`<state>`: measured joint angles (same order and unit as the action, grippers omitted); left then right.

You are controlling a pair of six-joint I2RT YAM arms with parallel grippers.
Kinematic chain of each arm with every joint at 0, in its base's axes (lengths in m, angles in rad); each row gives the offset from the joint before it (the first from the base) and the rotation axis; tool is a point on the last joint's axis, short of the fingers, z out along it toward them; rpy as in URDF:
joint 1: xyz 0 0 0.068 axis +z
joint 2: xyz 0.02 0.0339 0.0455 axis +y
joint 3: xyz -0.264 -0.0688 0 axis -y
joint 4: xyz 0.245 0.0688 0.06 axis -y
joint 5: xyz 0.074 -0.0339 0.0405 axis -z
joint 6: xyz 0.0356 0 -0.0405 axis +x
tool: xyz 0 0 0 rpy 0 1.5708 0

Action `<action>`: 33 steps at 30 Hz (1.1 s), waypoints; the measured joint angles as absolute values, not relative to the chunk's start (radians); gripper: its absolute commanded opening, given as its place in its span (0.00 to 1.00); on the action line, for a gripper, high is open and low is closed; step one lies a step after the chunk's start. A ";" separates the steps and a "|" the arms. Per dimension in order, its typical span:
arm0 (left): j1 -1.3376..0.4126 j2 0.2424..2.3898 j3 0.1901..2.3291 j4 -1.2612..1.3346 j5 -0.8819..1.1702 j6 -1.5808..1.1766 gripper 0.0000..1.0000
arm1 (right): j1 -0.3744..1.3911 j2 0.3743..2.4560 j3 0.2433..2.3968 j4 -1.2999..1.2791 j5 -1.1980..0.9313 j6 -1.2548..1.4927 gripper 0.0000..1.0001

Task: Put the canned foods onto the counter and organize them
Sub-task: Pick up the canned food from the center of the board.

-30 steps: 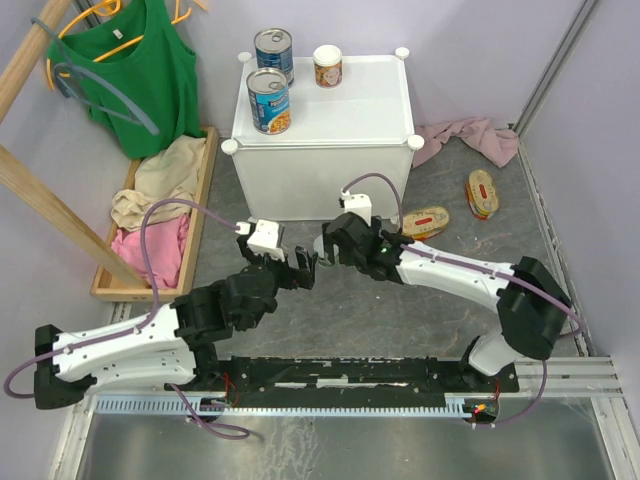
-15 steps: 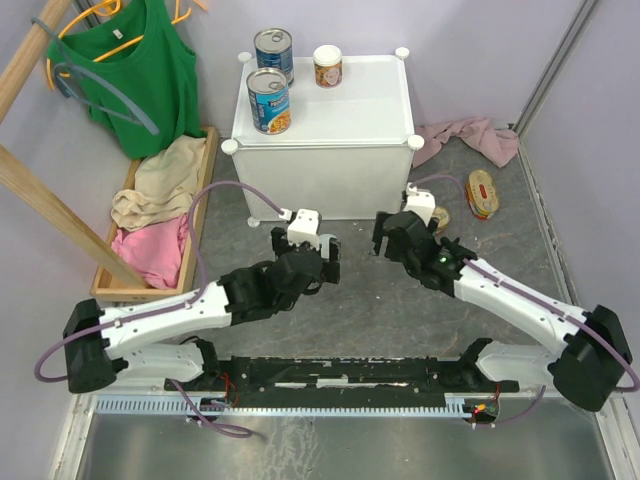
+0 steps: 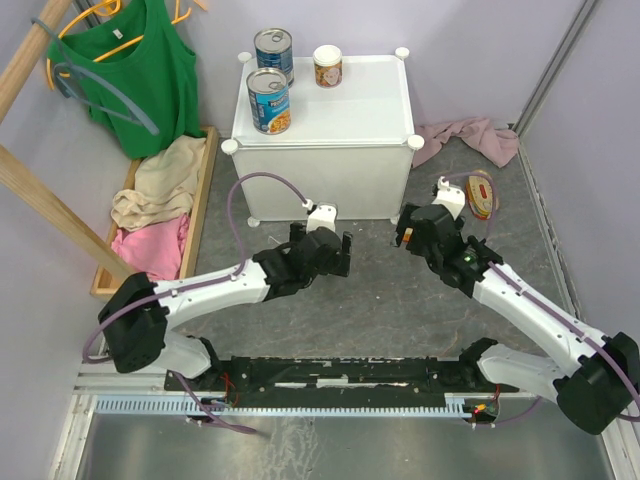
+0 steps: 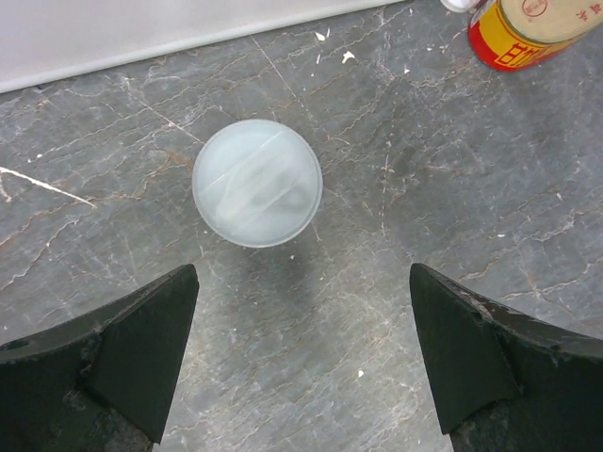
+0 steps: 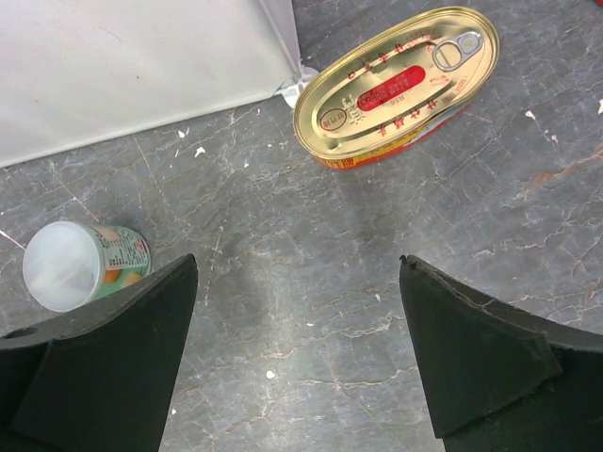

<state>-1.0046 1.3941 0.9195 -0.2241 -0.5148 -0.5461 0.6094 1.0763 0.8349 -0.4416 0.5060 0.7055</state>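
Left gripper: my left gripper [image 4: 301,273] hangs over the grey floor with its fingers spread wide and nothing between them.
Small can: it's right there. The small can [image 4: 257,182] stands upright on the floor just ahead of my left fingers, not touching either one.
Right gripper: my right gripper [image 5: 297,264] is released too, jaws wide apart and holding nothing.
Oval tin: the oval tin [image 5: 396,85] lies flat on the floor ahead of my right fingers, close to the counter's front corner.
Labels: the oval tin has a gold lid with a pull tab and a red panel, but the print is too small for me to read. The small can has a frosted white lid and a green label with an orange picture, and I can't read its text either.
Counter: the counter [image 3: 340,110] carries three cans, all upright. The front blue can [image 3: 268,100] and back blue can [image 3: 273,50] stand along its left edge, and the second small can [image 3: 327,66] is at the back.
Far tin: the far tin [image 3: 482,192] lies on the floor right of the counter, near a pink cloth [image 3: 470,135].
Around: a wooden tray [image 3: 205,190] of clothes sits left of the counter, and a green top [image 3: 130,70] hangs above it.
In the way: the counter's white front wall rises just beyond the small can.
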 measured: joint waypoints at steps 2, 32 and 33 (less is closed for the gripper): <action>-0.995 1.426 0.935 -0.221 -0.505 -0.546 0.99 | 0.605 1.076 0.833 -0.442 0.498 0.704 0.95; -0.919 1.630 1.011 -0.184 -0.487 -0.569 0.99 | 0.589 1.045 0.820 -0.442 0.459 0.698 0.95; -0.918 1.630 1.011 -0.184 -0.487 -0.571 0.99 | 0.589 1.044 0.820 -0.442 0.456 0.698 0.95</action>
